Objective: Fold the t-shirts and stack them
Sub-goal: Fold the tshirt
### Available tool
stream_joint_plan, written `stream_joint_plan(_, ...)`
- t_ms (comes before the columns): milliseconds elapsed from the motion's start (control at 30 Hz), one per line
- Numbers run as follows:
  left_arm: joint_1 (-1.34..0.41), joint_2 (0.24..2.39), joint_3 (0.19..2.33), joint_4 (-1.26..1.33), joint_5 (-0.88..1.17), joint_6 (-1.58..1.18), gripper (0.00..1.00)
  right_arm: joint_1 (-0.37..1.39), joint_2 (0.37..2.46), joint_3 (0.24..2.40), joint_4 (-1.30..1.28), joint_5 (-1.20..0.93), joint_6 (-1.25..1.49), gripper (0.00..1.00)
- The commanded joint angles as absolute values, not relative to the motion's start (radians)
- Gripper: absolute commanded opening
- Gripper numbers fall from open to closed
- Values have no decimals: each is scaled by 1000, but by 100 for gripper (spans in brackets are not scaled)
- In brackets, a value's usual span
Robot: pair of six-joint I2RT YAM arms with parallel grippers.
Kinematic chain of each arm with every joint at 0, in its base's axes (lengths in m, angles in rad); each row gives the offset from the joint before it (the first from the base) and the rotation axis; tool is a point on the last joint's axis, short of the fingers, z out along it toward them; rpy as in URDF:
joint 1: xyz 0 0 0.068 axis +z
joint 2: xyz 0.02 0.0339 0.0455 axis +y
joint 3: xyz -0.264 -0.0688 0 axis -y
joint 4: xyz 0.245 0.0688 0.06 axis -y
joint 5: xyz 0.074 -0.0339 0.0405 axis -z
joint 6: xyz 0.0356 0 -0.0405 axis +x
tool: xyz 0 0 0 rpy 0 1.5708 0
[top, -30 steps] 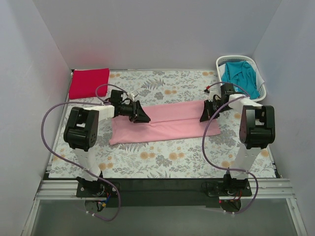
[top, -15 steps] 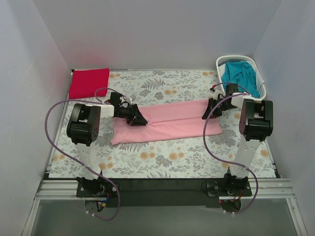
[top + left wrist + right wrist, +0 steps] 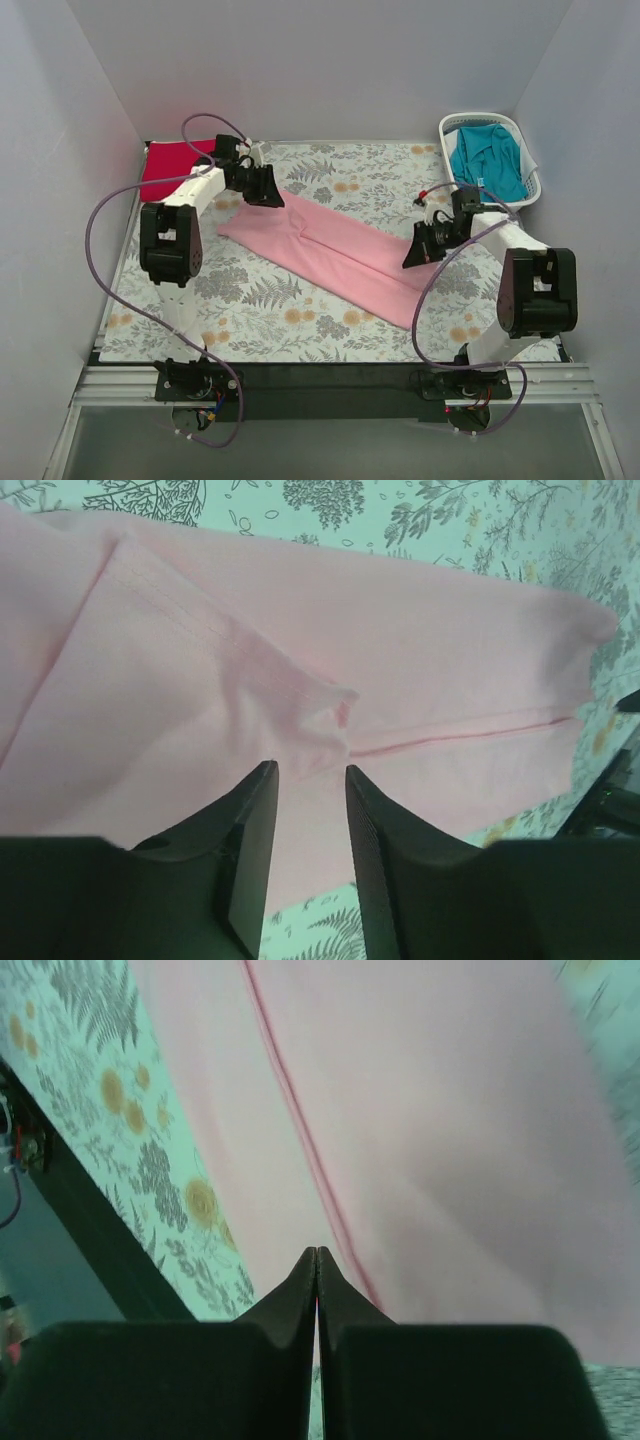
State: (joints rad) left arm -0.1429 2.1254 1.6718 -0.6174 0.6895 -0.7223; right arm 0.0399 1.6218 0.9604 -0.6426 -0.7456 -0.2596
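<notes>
Top external view: one light pink, soft fabric short-sleeved t-shirt [image 3: 335, 255], folded into a long band, is laid diagonally across the grey-and-orange floral patterned cloth [image 3: 270, 305], its far end near the left back corner, its near end toward the right front. The left gripper [image 3: 272, 195] is set at the far end, the right gripper [image 3: 412, 258] on the near part. A bright red folded t-shirt [image 3: 165, 170] is kept at the left back corner; a teal t-shirt [image 3: 488, 155] is heaped in the white slatted laundry basket [image 3: 455, 125] at the right back. Left wrist view: the left jaws are seen partly open over a puckered fold of pink fabric beside a stitched hem, not yet closed on it. Right wrist view: the right fingers [image 3: 300, 1290] are pressed fully together with their tips at the pink fabric near a dark pink seam; whether a thin layer is nipped between them cannot be told. Handling, as judged: light, limp, non-fragile and prone to sagging and dragging on the patterned cloth; the layers are likely to slide apart. Recommended hold: the corners or hemmed edges of both ends, all layers pinched together, the band kept taut between the two arms.
</notes>
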Motion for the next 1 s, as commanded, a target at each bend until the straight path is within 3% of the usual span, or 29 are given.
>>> stream_joint_plan(0, -140, 1945, 1668, -745, 606, -633, 34, 32, 1562, 1170, -644, -764, -288, 1)
stream_joint_plan(67, -140, 1887, 1602, -752, 592, -644, 35, 43, 1595, 1230, -629, -714, -278, 1)
stream_joint_plan(100, -141, 1875, 1582, -752, 568, -646, 22, 46, 1641, 1255, -627, -695, -276, 1)
stream_joint_plan(200, -147, 1850, 1513, -747, 476, -713, 14, 63, 1728, 1327, -606, -641, -261, 1)
stream_joint_plan(233, -155, 1844, 1497, -741, 392, -748, 2, 70, 1747, 1350, -603, -618, -262, 1)
stream_joint_plan(267, -159, 1842, 1471, -732, 355, -755, 0, 89, 1768, 1357, -598, -573, -267, 1)
stream_joint_plan(600, -189, 1933, 1448, -695, 141, -732, 0, 186, 1884, 1252, -578, -376, -339, 1)
stream_joint_plan(867, -189, 2097, 1515, -677, 130, -678, 0, 270, 1842, 1109, -601, -428, -356, 1)
stream_joint_plan(967, -189, 2198, 1649, -669, 133, -641, 0, 365, 1806, 1005, -604, -506, -334, 1)
